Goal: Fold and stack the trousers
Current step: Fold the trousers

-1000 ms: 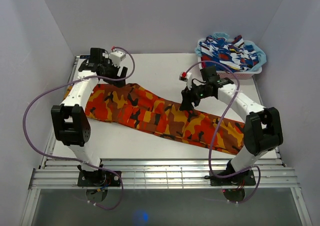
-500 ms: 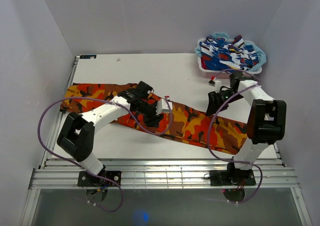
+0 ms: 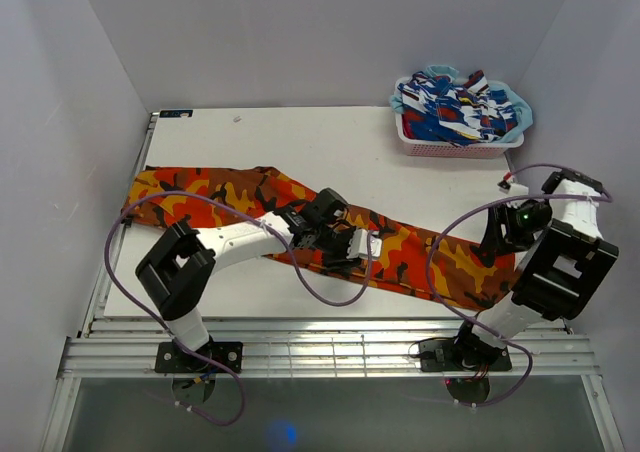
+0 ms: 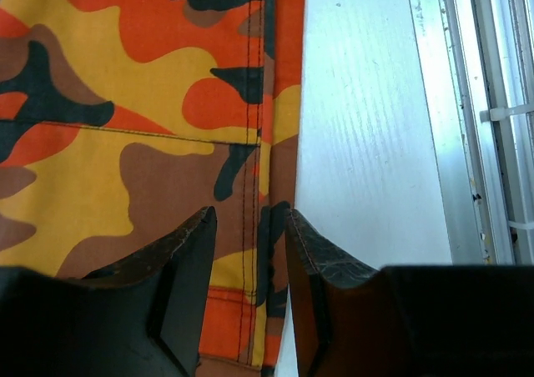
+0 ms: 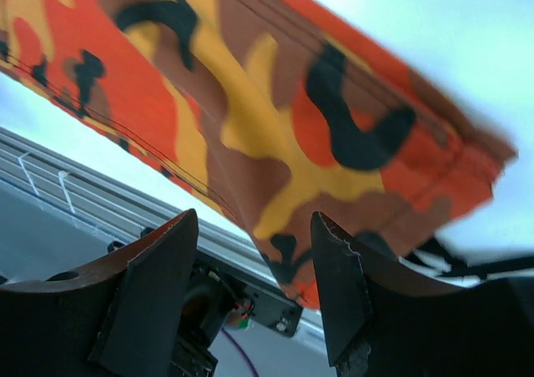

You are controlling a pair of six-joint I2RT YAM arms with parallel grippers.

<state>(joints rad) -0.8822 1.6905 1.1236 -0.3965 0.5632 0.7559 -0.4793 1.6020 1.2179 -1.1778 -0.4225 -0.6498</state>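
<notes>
Trousers [image 3: 225,194]: laid diagonally across the white table [image 3: 300,142], far left to near right. Left gripper [image 4: 250,227]: jaws parted, set astride the seamed near edge. Right gripper [image 5: 254,227]: jaws parted at the leg end, nothing clasped. Pink basket [image 3: 455,151], far right corner: heaped with blue, white and red cloth [image 3: 450,102]. Table enclosed by pale walls [image 3: 330,32].

Trousers [image 3: 215,194] middle hidden under left arm [image 3: 250,240]; end blurred in right wrist view, edges cropped.

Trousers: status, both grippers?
Left gripper open, astride near-edge seam. Right gripper open at hem end. Trousers stretched across table. Basket far corner, not obstructing.
</notes>
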